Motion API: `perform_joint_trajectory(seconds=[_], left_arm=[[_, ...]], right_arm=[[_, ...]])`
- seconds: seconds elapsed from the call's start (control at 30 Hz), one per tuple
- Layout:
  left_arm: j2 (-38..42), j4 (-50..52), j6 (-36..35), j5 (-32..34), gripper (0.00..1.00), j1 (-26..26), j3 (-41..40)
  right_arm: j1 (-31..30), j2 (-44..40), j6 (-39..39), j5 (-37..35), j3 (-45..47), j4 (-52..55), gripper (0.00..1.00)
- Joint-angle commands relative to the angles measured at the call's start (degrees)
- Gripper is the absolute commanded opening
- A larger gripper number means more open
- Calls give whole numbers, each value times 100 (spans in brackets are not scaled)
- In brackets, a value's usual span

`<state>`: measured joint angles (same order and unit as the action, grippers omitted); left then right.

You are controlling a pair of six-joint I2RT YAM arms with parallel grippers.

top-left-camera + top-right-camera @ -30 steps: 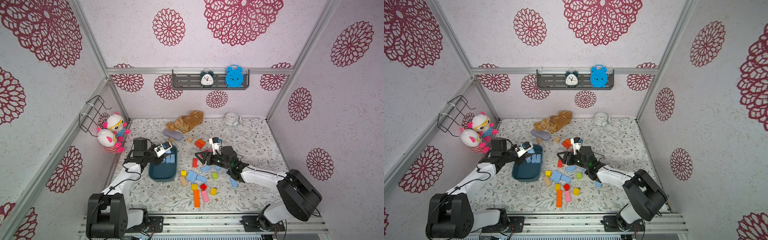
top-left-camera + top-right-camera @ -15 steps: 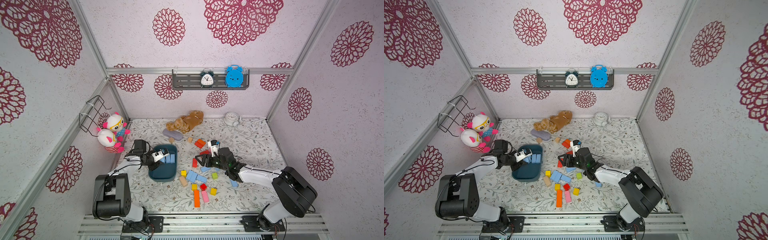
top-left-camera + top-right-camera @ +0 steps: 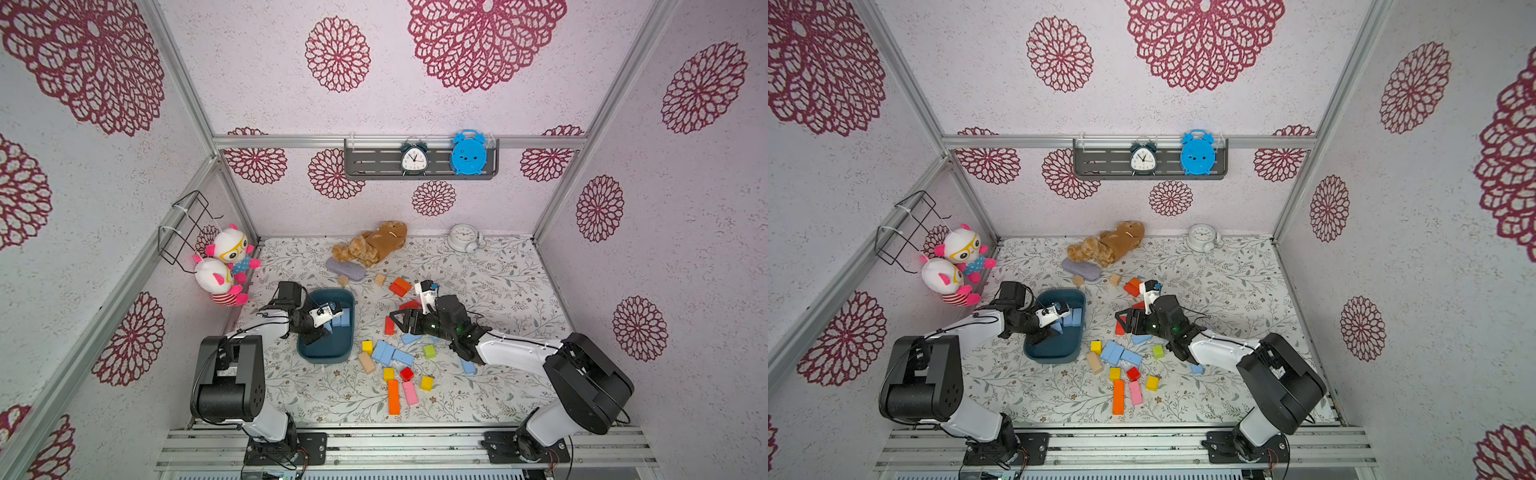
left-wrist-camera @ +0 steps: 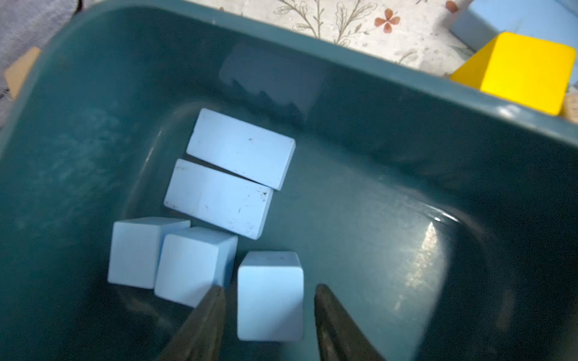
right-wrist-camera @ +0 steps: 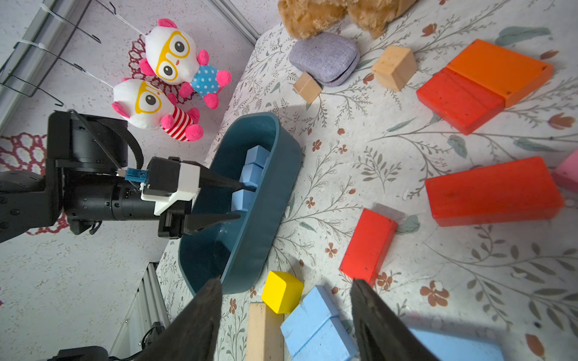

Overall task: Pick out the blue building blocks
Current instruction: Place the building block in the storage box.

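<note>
Left gripper (image 4: 269, 287), apart, straddles blue cube (image 4: 270, 297) inside teal tray (image 4: 406, 125); crooked retreat could flick it out. Right gripper (image 5: 286, 280) apart.

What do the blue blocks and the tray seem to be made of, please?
Blue blocks: probably painted wood, matte; crisp edges, small dark scuffs in the paint. Tray: likely moulded plastic, smooth and glossy; rounded walls, bright highlights.

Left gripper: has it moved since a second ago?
Yes. In a top view the left gripper has come from over the teal tray's far rim down into the tray.
</note>
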<state>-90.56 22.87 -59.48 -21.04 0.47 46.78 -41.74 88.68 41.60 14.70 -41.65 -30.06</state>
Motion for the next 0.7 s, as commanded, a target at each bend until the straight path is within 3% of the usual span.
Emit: perform_joint_trajectory(seconds=[0.0,0.23,0.4,0.57,0.67], left_arm=[[26,-422,-416,306,57,1,-120],[141,-1022,-392,508,59,0,-346],[322,-1481,-319,469,70,-2,-519],[744,-1150,-240,-44,81,-10,-556],[1075,-962,259,-532,85,-53,-507]], right_arm=[[-19,-44,-85,-64,-191,-149,68],[-19,-57,-69,-64,-195,-193,68],[-28,-1,-47,-53,-195,-254,68],[-59,44,-84,-159,-229,-118,68],[-128,19,-221,-483,-302,285,68]])
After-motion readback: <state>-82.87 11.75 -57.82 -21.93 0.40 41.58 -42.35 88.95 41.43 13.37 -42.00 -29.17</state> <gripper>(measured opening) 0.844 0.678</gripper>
